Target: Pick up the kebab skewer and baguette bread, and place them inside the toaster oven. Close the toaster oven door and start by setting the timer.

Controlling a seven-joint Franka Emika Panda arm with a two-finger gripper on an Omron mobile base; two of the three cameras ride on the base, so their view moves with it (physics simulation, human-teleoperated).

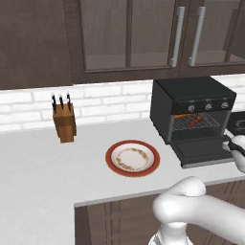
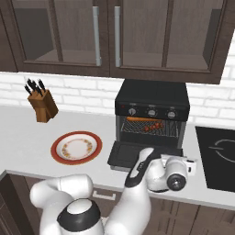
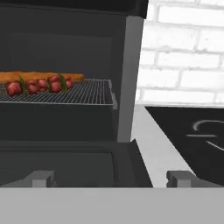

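While the hand [image 3: 112, 179] waits with fingers wide apart at the frame's bottom, kebab skewer [image 3: 39, 84] and baguette bread [image 3: 43, 77] lie at centre left inside the toaster oven [image 2: 151, 98], its toaster oven door [image 2: 131, 155] dropped open.

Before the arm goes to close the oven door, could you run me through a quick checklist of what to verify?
1. Skewer on the rack: ok.
2. Baguette on the rack behind the skewer: ok.
3. Door still down and open: ok, closing is the step left.
4. Nothing lying on the door: ok.
5. Gripper open and empty, low at the door's right front corner: ok.
6. Food clear of the door's swing: cannot tell for certain, though both sit well back on the rack.
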